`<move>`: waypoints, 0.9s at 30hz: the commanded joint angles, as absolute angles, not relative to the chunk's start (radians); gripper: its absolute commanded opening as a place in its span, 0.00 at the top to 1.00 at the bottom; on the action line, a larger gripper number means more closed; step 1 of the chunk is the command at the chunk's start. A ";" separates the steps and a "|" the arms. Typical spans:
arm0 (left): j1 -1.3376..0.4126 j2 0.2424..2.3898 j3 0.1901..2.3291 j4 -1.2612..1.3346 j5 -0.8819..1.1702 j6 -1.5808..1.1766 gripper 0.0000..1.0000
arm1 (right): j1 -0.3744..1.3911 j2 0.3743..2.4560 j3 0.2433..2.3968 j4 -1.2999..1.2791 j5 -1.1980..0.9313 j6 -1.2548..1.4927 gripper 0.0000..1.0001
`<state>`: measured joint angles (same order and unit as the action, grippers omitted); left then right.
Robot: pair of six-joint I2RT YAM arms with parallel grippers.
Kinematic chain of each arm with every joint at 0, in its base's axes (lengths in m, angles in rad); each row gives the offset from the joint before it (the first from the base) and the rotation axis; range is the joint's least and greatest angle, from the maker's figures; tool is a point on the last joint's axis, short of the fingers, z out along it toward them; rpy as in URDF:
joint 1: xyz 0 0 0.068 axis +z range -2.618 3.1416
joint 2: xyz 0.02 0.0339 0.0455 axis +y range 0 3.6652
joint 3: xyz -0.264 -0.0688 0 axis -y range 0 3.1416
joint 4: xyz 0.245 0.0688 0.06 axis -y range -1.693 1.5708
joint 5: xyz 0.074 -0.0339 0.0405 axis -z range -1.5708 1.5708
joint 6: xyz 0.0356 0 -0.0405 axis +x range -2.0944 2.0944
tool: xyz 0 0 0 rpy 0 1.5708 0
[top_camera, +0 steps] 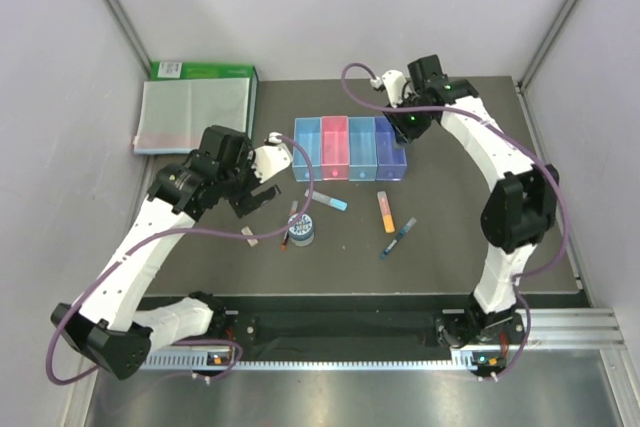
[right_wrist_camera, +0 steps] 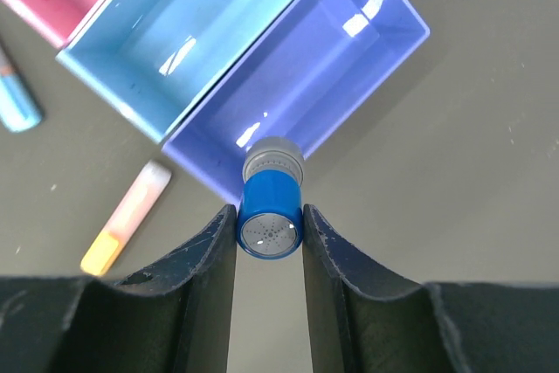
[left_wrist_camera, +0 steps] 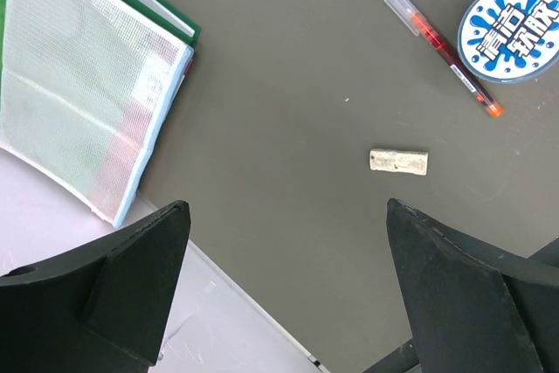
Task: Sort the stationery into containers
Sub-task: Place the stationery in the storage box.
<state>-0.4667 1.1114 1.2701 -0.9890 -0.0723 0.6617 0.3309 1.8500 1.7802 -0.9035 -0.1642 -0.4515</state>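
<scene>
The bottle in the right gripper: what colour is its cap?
The bottle has a blue cap; the right wrist view shows it best.

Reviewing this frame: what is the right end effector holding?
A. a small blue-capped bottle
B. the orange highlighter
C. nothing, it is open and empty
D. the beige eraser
A: in the right wrist view the right end effector is closed on the small blue-capped bottle by the purple bin, while the orange highlighter and beige eraser lie on the table.
</scene>
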 commanded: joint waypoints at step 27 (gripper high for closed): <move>-0.471 1.177 1.312 -0.982 -0.077 0.649 0.01 | 0.318 2.177 1.925 -0.598 -0.158 -0.436 0.82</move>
<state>-0.4667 1.1717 1.2755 -0.9897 -0.0731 0.6601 0.3286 2.1712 1.9011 -0.6590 -0.1581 -0.4427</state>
